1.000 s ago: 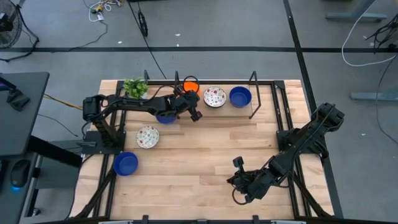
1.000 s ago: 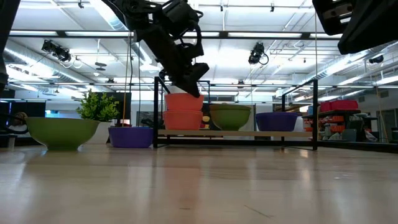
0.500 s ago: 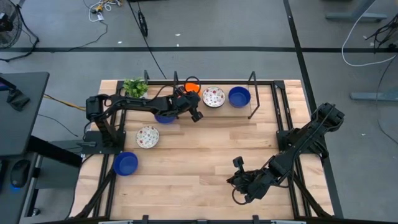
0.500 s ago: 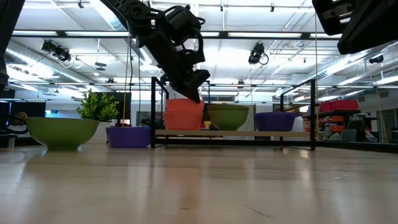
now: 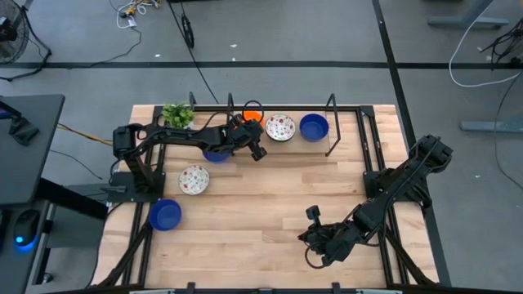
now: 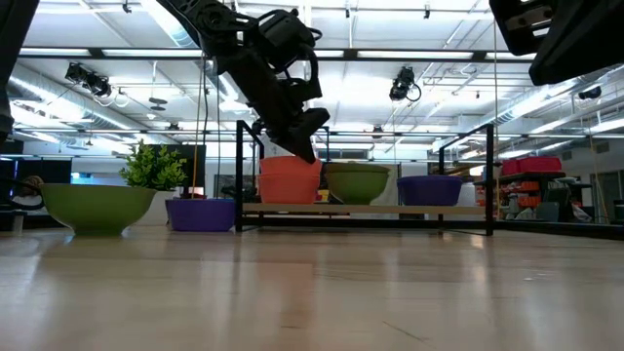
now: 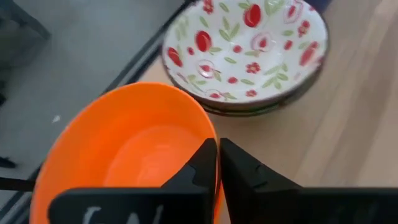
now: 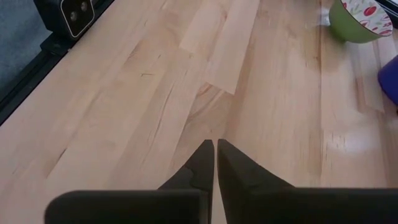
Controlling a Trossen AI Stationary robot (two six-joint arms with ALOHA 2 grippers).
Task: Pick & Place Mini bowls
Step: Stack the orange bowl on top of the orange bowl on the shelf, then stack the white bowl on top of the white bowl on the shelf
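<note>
bench (image 5: 270, 204): light wood top, both arms mounted on it, black rack frame (image 5: 343, 110) along the far edge.
left arm: stretched across the far side toward the rack.
right arm: parked low at the near right, nothing under it but bare wood.
plant (image 5: 176, 113): small green potted one, far left corner, not part of the job.
bowls in rack row: orange bowl (image 5: 251, 115), floral bowl (image 5: 280, 126) just beside it, blue bowl (image 5: 315, 126) next along to the right.
bowls loose on bench: second blue bowl (image 5: 165, 214) near left edge, second floral bowl (image 5: 194, 178) a bit farther in, a third blue one mostly hidden under the left arm.
left end effector (image 7: 217, 163): fingers pinched together over the near rim of the orange bowl; the rim sits between them, so it looks like it has hold of the bowl by its wall. In the low view the bowl sits stacked in another orange one, higher than the others on the rack.
right end effector (image 8: 215, 163): fingers closed together, holding nothing.
handling guess: bowls look stiff, light, smooth-glazed, so probably slippery; floral ones look ceramic and could chip if dropped.
grip spot: rim pinch, one finger inside and one outside the wall; squeeze firmly or the bowl may swing or slip out.
</note>
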